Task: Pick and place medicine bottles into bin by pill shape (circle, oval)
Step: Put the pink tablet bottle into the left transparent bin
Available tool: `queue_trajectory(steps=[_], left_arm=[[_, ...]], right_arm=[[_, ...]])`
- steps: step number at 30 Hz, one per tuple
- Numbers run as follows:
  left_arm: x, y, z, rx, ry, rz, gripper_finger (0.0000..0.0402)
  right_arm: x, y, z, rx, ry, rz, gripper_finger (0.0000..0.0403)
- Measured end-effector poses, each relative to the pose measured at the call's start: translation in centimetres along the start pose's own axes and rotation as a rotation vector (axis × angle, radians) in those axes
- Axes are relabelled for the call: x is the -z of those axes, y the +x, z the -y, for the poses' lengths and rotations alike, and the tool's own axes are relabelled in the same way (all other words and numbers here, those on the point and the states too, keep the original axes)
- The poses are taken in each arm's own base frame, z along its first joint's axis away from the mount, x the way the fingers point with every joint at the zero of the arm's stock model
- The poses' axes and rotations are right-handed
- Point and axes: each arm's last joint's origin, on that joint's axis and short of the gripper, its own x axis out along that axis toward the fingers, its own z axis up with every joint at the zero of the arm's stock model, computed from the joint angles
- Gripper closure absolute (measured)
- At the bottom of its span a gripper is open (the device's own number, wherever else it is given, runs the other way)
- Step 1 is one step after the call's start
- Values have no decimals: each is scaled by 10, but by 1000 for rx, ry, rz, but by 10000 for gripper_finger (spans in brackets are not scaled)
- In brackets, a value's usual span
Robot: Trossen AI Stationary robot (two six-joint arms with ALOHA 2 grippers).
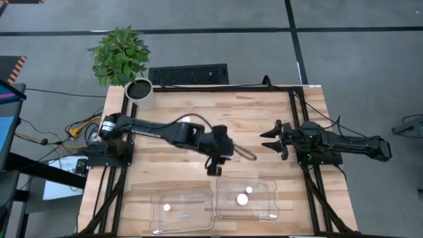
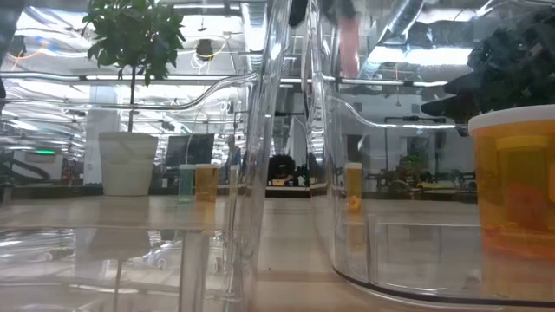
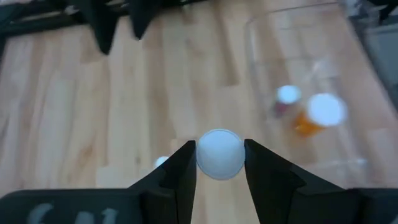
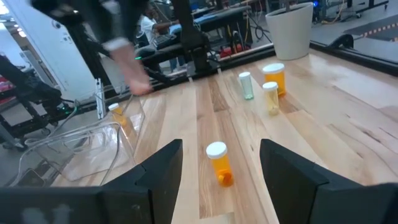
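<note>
Bottles are split between the wooden surface [image 1: 198, 109] and two clear bins at its near edge. The left hand [image 3: 219, 163] hangs over the middle of the surface, just behind the bins, its fingers [image 3: 180, 171] pinching a white-capped bottle [image 3: 219, 154] by the cap. In the high view this hand [image 1: 215, 168] sits just back from the gap between the two bins.

The right bin [image 1: 246, 198] holds two bottles [image 1: 245, 196], one with a larger cap than the other; the left wrist view shows them as a small cap beside a bigger one on an orange body [image 3: 317, 115]. The left bin [image 1: 182, 209] holds one small bottle [image 1: 167, 207].

The right hand [image 1: 269, 139] rests over the right part of the surface, near the right edge, fingers spread and holding nothing. Its wrist view shows an orange bottle [image 4: 218, 163] standing between its fingers [image 4: 158, 171] but farther off on the wood. Beyond that, toward the far left corner, three more bottles stand close together: a greenish one [image 4: 246, 85], a wide orange one [image 4: 274, 78] and a slim orange one [image 4: 271, 98]. A white pot [image 1: 140, 92] with a plant stands on the far left corner.
</note>
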Motion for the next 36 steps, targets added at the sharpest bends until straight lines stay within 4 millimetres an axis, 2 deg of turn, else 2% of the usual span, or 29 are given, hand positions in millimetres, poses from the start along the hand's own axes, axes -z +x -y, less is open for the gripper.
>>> queue_trajectory(steps=[3,9,16,20,25,29,36], left_arm=[[-5,-12,27,14,7,-7,289],[-1,-27,87,25,-9,-6,289],[15,-51,157,-54,-21,35,289],[30,-65,188,-87,-64,35,289],[53,-77,209,-170,-178,-4,289],[74,-83,218,-274,-257,-20,289],[100,-74,225,-332,-367,-49,289]], right_arm=[[0,0,0,0,0,0,178],[0,0,0,0,0,0,178],[0,0,0,0,1,0,178],[0,0,0,0,7,0,178],[0,0,0,0,8,0,178],[0,0,0,0,10,0,178],[0,0,0,0,33,0,178]])
